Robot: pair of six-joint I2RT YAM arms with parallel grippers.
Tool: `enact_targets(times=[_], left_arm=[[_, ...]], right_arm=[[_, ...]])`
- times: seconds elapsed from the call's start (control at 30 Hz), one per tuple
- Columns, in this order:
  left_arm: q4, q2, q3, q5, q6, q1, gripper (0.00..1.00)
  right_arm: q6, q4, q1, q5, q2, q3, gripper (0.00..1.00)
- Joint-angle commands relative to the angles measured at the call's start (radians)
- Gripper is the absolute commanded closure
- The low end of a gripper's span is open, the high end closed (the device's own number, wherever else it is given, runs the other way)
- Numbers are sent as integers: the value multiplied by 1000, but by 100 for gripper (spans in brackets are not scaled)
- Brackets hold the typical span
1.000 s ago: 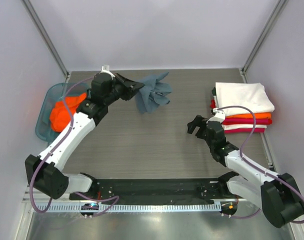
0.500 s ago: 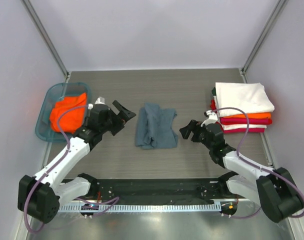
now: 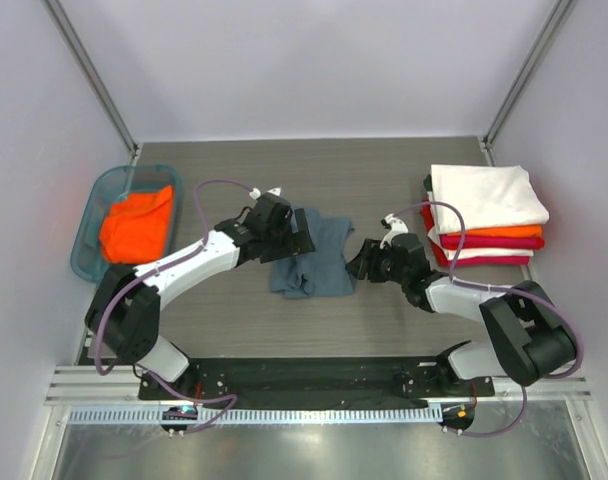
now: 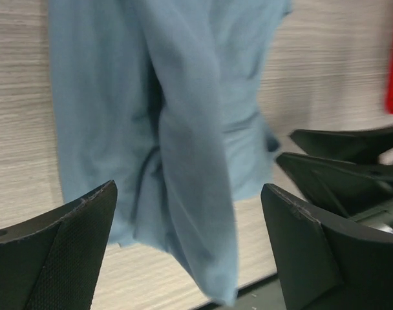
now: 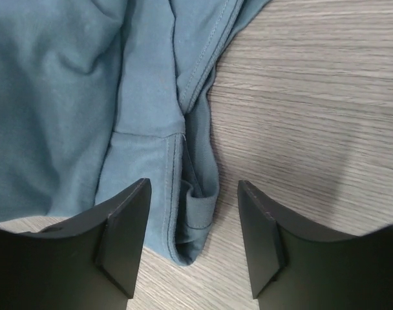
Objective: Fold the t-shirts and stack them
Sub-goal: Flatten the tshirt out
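Centre: loose t-shirt (image 3: 319,265) lies crumpled on the worktop (image 3: 384,180), between the two claws.
Left edge: basket (image 3: 84,255), with a second t-shirt (image 3: 136,225) in it.
Right rear: folded stack (image 3: 484,212) of t-shirts.
Left claw (image 3: 298,242): over the loose t-shirt's left edge.
Right claw (image 3: 358,262): at its right edge.

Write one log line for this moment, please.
blue-grey t-shirt: lying crumpled | left jaws: open over it | right jaws: open at its edge

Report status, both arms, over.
Left gripper open, at left edge of blue-grey shirt. Right gripper open, hem between fingers. Shirt crumpled on table, not held. Nothing blocking.
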Motion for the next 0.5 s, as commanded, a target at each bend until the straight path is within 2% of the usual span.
enact_targets(times=[0.0, 0.07, 0.23, 0.33, 0.47], left_arm=[[-58, 35, 63, -73, 30, -1, 10], [-49, 45, 60, -72, 32, -1, 15], [-26, 64, 56, -56, 27, -1, 29], [-11, 68, 52, -46, 20, -1, 36], [0, 61, 47, -53, 18, -1, 60]], right_arm=[[-13, -5, 7, 10, 20, 48, 46], [-13, -31, 9, 38, 33, 58, 48], [-4, -13, 9, -33, 89, 80, 52], [-2, -16, 9, -63, 124, 95, 57], [-6, -42, 10, -57, 150, 110, 65]])
